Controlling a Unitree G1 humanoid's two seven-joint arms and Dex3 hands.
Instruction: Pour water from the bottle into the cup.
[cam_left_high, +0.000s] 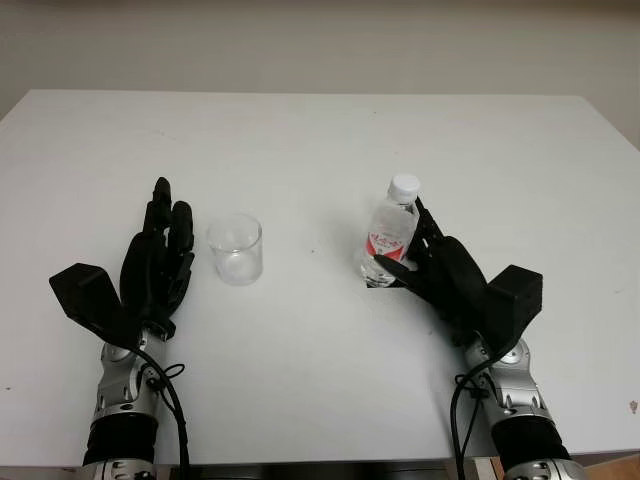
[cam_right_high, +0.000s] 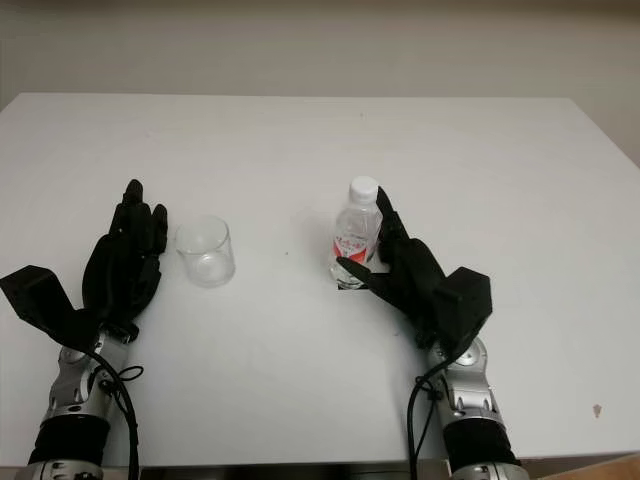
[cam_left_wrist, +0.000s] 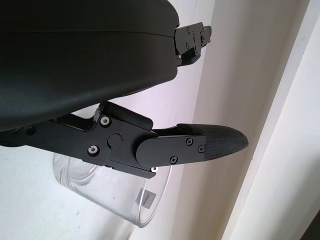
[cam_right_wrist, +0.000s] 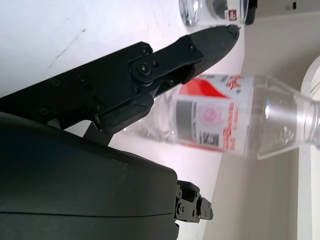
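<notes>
Right robot hand (cam_left_high: 425, 262) cups the upright bottle (cam_left_high: 391, 232) from beside.

White table (cam_left_high: 320, 150), surface matte with a few faint specks. Pale wall (cam_left_high: 320, 40) runs behind its far edge.

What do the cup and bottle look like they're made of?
Cup: clear and colourless, glass or hard plastic; I can't tell which. Bottle: thin clear plastic, judging by its moulded ribs, with a white cap and a red-and-white printed label. The right hand is at the bottle.
</notes>
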